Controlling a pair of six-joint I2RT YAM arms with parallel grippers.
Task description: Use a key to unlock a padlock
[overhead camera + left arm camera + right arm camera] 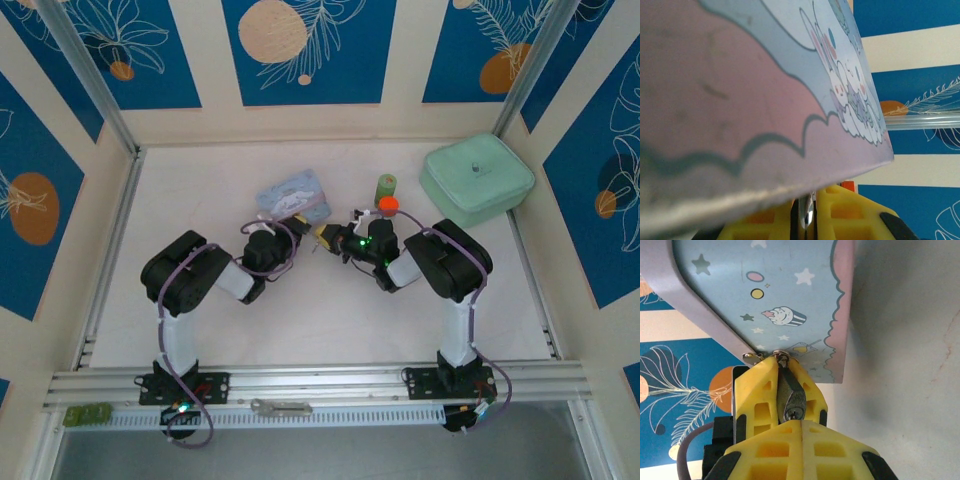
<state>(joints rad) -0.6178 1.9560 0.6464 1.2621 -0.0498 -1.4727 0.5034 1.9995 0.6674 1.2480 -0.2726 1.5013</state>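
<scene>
Padlock (791, 402) is clamped by its dark body between the yellow fingers of the left gripper. The keyhole faces the right wrist camera, and the shackle is pressed against the edge of the pale blue tin (785, 295). Right gripper is closed on what is judged to be the key (808, 218). Padlock is judged small, rigid, smooth and prone to twisting. A hold across the flat body sides is preferred, with the keyhole left exposed.

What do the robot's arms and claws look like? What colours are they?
Both the left arm and right arm have chunky black joints, white tube sections and a thin purple cable looping alongside. The left claw and right claw are bright yellow plastic with square pockets. A small green light glows near the right wrist.
</scene>
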